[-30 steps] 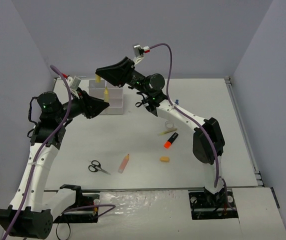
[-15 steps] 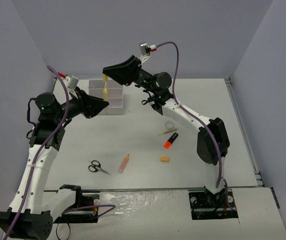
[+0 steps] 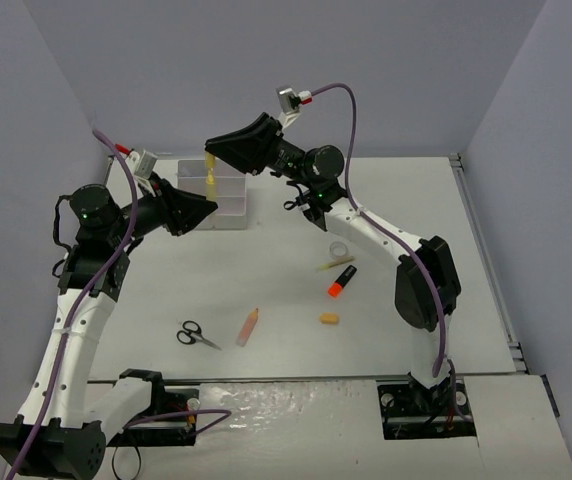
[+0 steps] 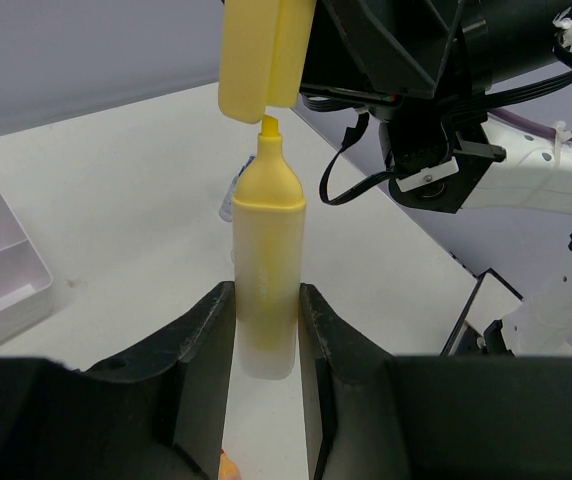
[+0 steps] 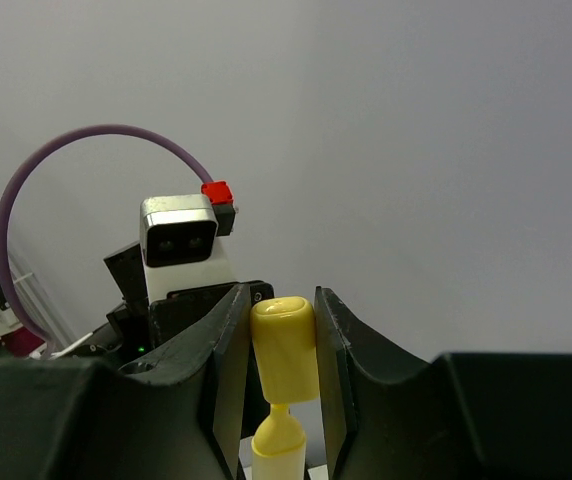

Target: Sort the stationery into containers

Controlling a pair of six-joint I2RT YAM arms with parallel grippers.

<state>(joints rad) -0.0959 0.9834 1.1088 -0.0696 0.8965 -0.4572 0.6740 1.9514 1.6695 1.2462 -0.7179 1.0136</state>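
The left pincer (image 4: 266,305) pinched the lower body of a yellow marker (image 4: 266,225) and held it upright, its bare tip pointing up. Directly above it, the right pincer (image 5: 281,340) was pressed onto the marker's yellow cap (image 4: 263,55), whose open mouth sat right at the tip; whether the two touched could not be told. In the top view this pairing hung over the white containers (image 3: 234,206) at the far left of the surface (image 3: 406,200), and both pincers and the marker covered much of the compartments, so their contents could not be made out.

The other stationery lay on the surface, well apart from the containers. Black-handled scissors (image 3: 195,334) lay near the front left, with a pale pink marker (image 3: 248,326) just beside them to the right. Further right were a small yellow eraser (image 3: 329,319) and an orange marker (image 3: 341,281) with a black end. A thin pale pen (image 3: 334,263) and a small tape roll (image 3: 338,249) lay just under the right arm's forearm.
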